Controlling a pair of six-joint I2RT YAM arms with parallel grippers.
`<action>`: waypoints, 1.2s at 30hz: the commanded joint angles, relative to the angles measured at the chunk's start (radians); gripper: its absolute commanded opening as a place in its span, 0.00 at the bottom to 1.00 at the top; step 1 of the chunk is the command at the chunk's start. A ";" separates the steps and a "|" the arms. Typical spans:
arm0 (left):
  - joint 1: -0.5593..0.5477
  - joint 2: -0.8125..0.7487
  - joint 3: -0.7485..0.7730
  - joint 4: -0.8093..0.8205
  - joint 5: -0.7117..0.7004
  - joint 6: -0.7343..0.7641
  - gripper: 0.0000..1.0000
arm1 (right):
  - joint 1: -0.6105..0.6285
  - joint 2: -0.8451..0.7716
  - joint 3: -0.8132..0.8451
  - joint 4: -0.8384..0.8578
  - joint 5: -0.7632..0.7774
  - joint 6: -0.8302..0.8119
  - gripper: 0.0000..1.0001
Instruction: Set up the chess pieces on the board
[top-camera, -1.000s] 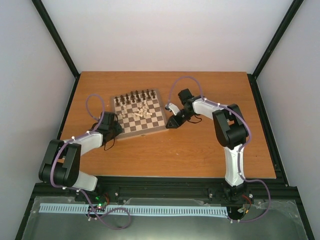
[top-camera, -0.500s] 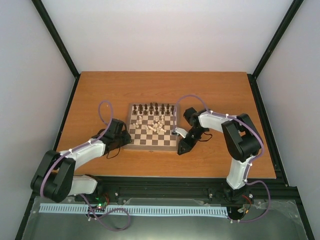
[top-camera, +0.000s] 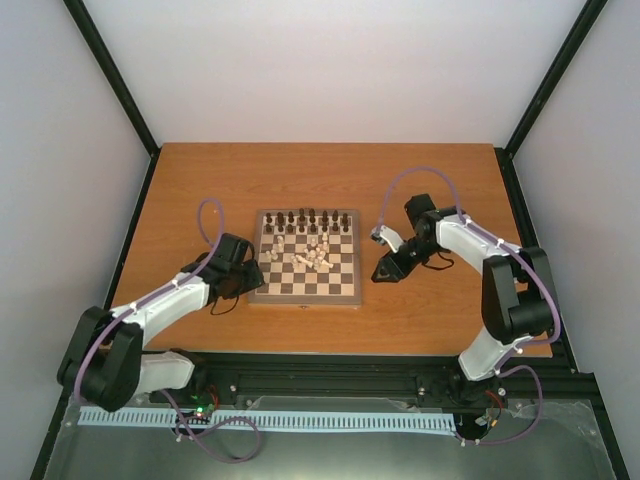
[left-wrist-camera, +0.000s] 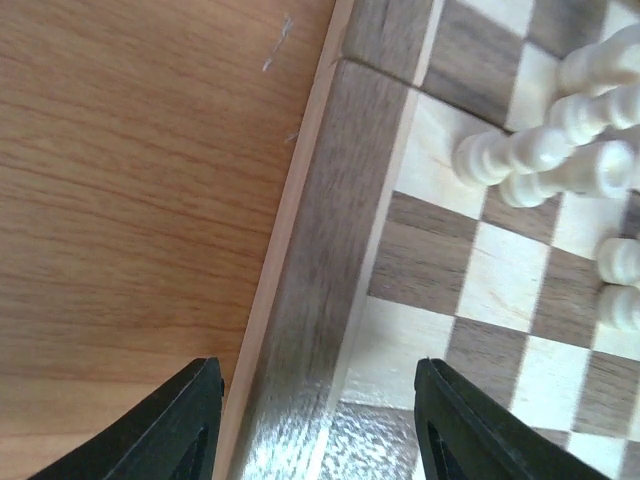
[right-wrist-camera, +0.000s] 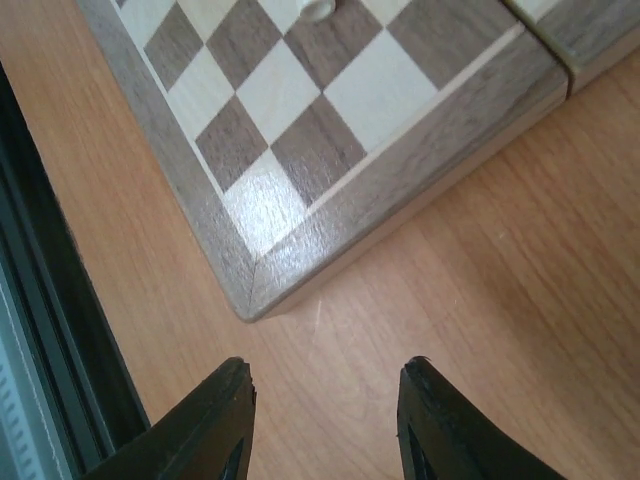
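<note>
Wood fills both wrist views. Between the left jaws, which are held wide and grip nothing, the brown frame of the board (left-wrist-camera: 320, 250) is straddled, and bare worktop (left-wrist-camera: 130, 200) is seen to their left. Just ahead of them and to the right, pale pieces (left-wrist-camera: 545, 160) are seen toppled across the squares. Ahead of the right jaws, likewise spread and empty, one corner of the board is framed. Farther off, the dark pieces (top-camera: 305, 216) are ranged upright along the far side. The pale figures are judged light, hard, smooth and liable to roll. Each is best pinched gently from above across its thicker body near the base, and lifted clear so that neighbours are not knocked.
</note>
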 joint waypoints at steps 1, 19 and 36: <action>0.015 0.094 0.036 0.044 0.047 0.021 0.53 | 0.004 0.040 0.053 0.062 -0.015 0.034 0.41; -0.010 0.189 -0.050 0.230 0.228 0.095 0.46 | 0.006 0.229 0.075 0.086 -0.055 0.051 0.37; -0.089 -0.064 -0.156 0.106 0.182 -0.010 0.44 | 0.006 0.048 -0.074 0.066 0.027 0.045 0.31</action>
